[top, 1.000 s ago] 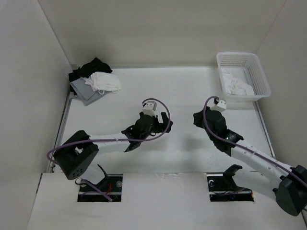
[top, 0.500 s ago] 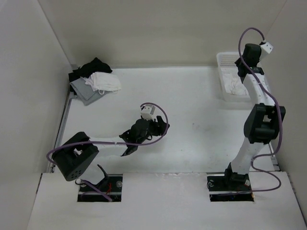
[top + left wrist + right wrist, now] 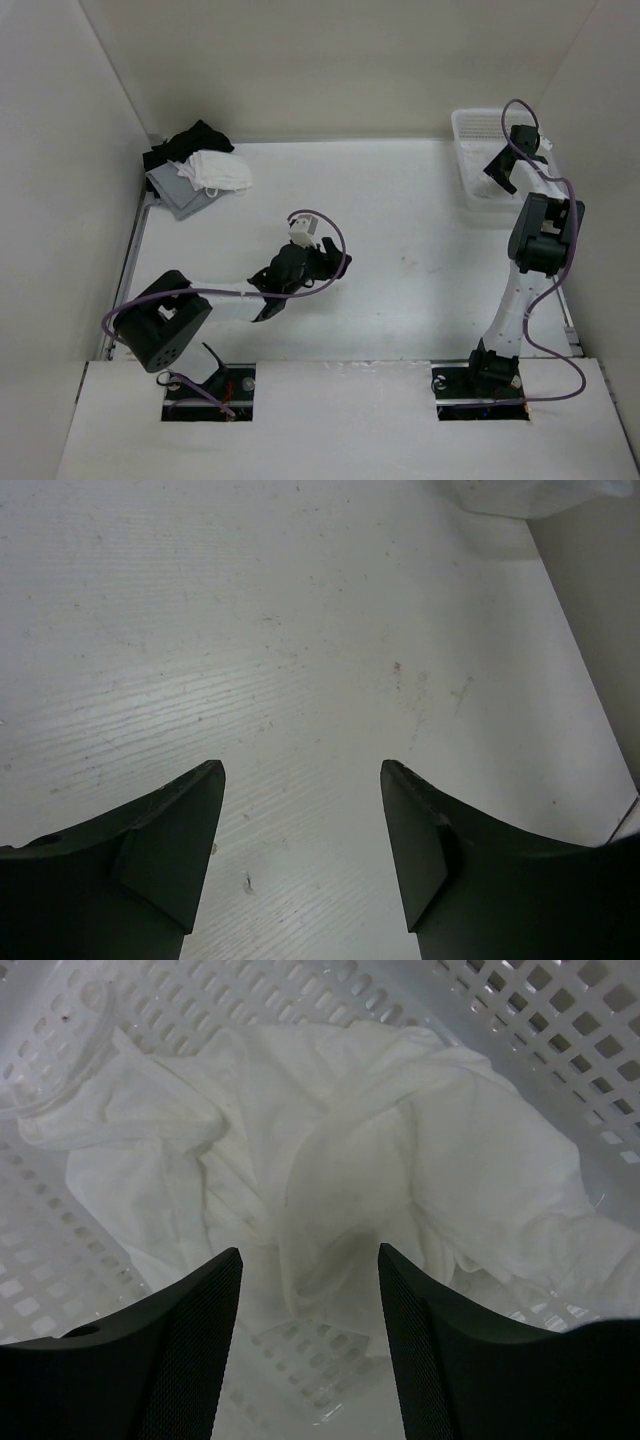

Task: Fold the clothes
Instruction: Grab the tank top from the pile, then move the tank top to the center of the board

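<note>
Right arm's the one for this: the top sits in the basket, straight under its jaws

The right gripper (image 3: 307, 1260) hangs part open and empty over the white top (image 3: 330, 1150). The top lies bunched in the mesh basket (image 3: 520, 1010) and spreads sideways across the finger gap, strap loop at one end. The left gripper (image 3: 300, 770) is part open too, holding nothing, over the table (image 3: 250, 600) well apart from it.

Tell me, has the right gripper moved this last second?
Yes. The right gripper swung away and rightward; it now hangs over the basket in the far corner.
</note>
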{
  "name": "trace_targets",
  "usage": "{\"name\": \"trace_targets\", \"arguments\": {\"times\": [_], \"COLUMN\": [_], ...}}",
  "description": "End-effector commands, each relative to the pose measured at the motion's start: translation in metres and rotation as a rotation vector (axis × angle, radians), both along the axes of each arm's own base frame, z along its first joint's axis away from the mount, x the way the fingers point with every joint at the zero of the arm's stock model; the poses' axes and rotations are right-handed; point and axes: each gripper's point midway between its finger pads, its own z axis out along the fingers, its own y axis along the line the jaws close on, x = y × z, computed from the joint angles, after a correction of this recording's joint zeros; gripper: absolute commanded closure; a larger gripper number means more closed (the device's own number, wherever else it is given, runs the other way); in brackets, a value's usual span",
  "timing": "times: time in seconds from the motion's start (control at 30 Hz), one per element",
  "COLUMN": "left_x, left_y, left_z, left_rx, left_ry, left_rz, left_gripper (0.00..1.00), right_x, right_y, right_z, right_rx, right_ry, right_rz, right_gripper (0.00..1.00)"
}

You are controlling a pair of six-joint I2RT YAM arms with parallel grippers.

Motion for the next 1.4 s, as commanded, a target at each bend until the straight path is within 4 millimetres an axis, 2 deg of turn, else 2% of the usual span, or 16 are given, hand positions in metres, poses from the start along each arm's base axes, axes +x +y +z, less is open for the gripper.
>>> {"name": "trace_targets", "arguments": {"times": [0.0, 0.23, 0.43, 0.47, 0.6, 0.67, 0.73, 0.8, 0.83, 0.93, 1.03, 1.1, 1.2, 1.23, 1.3, 1.37], "left_x": [0.007, 0.019, 0.026, 0.027, 0.029, 0.030, 0.031, 0.032, 0.032, 0.035, 0.038, 0.041, 0.044, 0.046, 0.047, 0.046], "left_y": [-0.001, 0.024, 0.049, 0.050, 0.050, 0.047, 0.047, 0.049, 0.050, 0.058, 0.067, 0.078, 0.091, 0.102, 0.118, 0.135], "left_z": [0.014, 0.020, 0.027, 0.027, 0.022, 0.021, 0.024, 0.027, 0.028, 0.039, 0.051, 0.061, 0.072, 0.081, 0.091, 0.102], "left_rx": [-0.101, -0.193, -0.237, -0.238, -0.232, -0.229, -0.235, -0.241, -0.242, -0.256, -0.277, -0.300, -0.326, -0.347, -0.367, -0.379], "left_ry": [-0.003, 0.032, 0.024, 0.025, 0.032, 0.036, 0.029, 0.018, 0.015, -0.009, -0.027, -0.029, -0.034, -0.043, -0.057, -0.079], "left_rz": [-0.005, 0.045, 0.095, 0.098, 0.101, 0.097, 0.097, 0.105, 0.111, 0.139, 0.172, 0.209, 0.250, 0.285, 0.337, 0.387], "left_gripper": [0.37, 0.37, 0.37, 0.37, 0.37, 0.37, 0.37, 0.37, 0.37, 0.38, 0.38, 0.38, 0.37, 0.37, 0.37, 0.36], "right_x": [0.012, 0.005, -0.004, -0.002, 0.008, 0.008, 0.000, -0.010, -0.021, -0.055, -0.098, -0.142, -0.179, -0.203, -0.231, -0.270], "right_y": [0.004, 0.020, 0.008, 0.008, 0.009, 0.011, 0.031, 0.053, 0.072, 0.127, 0.183, 0.225, 0.254, 0.273, 0.294, 0.326], "right_z": [0.005, -0.004, -0.016, -0.012, 0.051, 0.108, 0.190, 0.242, 0.281, 0.367, 0.435, 0.478, 0.496, 0.495, 0.489, 0.471], "right_rx": [0.083, 0.184, 0.199, 0.193, 0.141, 0.109, 0.075, 0.057, 0.042, 0.024, 0.041, 0.068, 0.102, 0.150, 0.206, 0.321], "right_ry": [-0.011, 0.041, 0.048, 0.028, -0.197, -0.340, -0.523, -0.640, -0.725, -0.911, -1.057, -1.158, -1.208, -1.219, -1.231, -1.233], "right_rz": [0.018, -0.006, -0.051, -0.049, -0.019, -0.003, 0.039, 0.084, 0.126, 0.249, 0.393, 0.512, 0.599, 0.656, 0.728, 0.834], "right_gripper": [0.41, 0.50, 0.93, 0.95, 1.00, 1.00, 1.00, 1.00, 1.00, 1.00, 0.99, 0.99, 0.97, 0.97, 0.97, 0.96]}}
